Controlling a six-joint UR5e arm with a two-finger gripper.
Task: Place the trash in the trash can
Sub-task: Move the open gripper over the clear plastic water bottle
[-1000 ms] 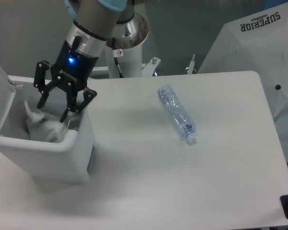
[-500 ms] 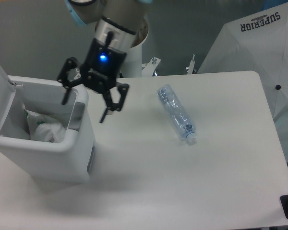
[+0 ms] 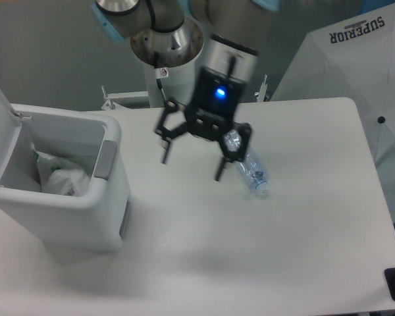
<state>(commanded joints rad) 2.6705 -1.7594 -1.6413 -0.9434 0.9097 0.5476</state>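
You see bare table toward 6 o'clock. The gripper hangs spread, grasping nothing; the bottle lies beneath, cap toward 5 o'clock.

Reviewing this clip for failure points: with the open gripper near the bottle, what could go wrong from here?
The bottle lies on its side on the table, so it could roll away from the open gripper. Its clear crinkled plastic may buckle or slip when squeezed. It might also catch on the trash can rim.
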